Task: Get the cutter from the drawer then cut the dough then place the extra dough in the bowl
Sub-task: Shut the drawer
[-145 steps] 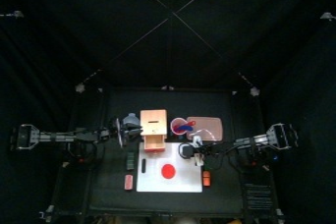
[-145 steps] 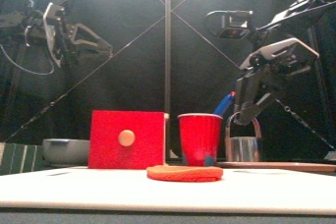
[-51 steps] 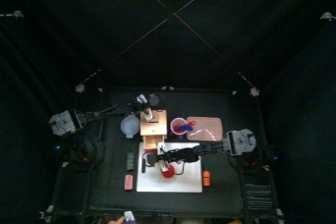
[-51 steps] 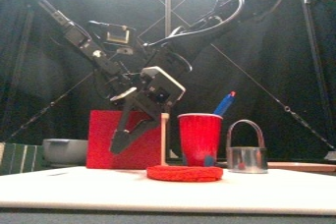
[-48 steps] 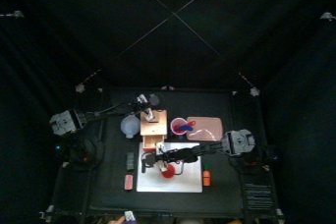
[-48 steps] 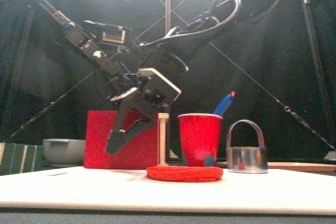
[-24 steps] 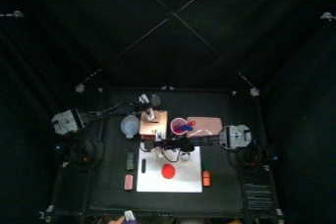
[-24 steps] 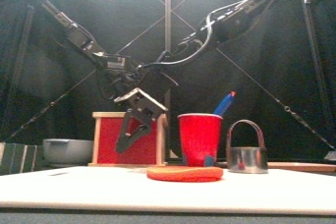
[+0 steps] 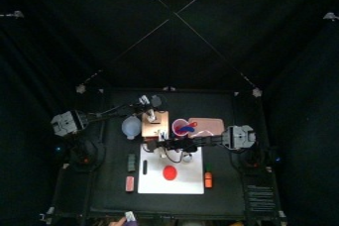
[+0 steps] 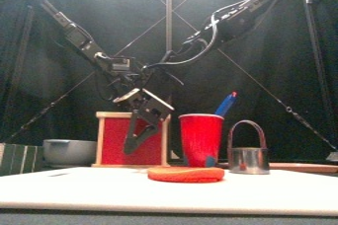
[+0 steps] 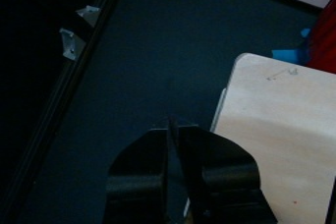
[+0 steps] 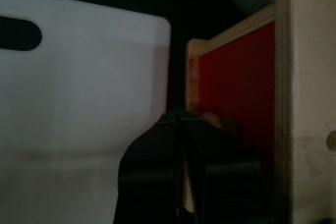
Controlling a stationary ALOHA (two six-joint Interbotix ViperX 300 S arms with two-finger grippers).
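Note:
The pale wooden box (image 10: 129, 138) stands left of centre with its red drawer front (image 12: 237, 81) set inside the frame. My right gripper (image 12: 178, 118) is shut, its tips against the drawer front's edge (image 10: 138, 120), between the box and the white cutting board (image 12: 79, 81). A flat red dough disc (image 10: 185, 174) lies on the board (image 9: 192, 185). The metal cutter (image 10: 247, 148) stands on the board at the right, free of both grippers. My left gripper (image 11: 171, 125) is shut and empty, behind the box's top (image 11: 276, 120). The blue-grey bowl (image 10: 66, 151) sits left of the box.
A red cup (image 10: 201, 138) holding a blue knife (image 10: 226, 103) stands between box and cutter. The pink tray (image 9: 208, 126) lies behind them at the right. Both arms cross above the box. A small red toy (image 9: 129, 183) lies left of the board.
The red drawer front has slid back into the box, with my right gripper following it toward the back. The left arm has stayed behind the box over the last second.

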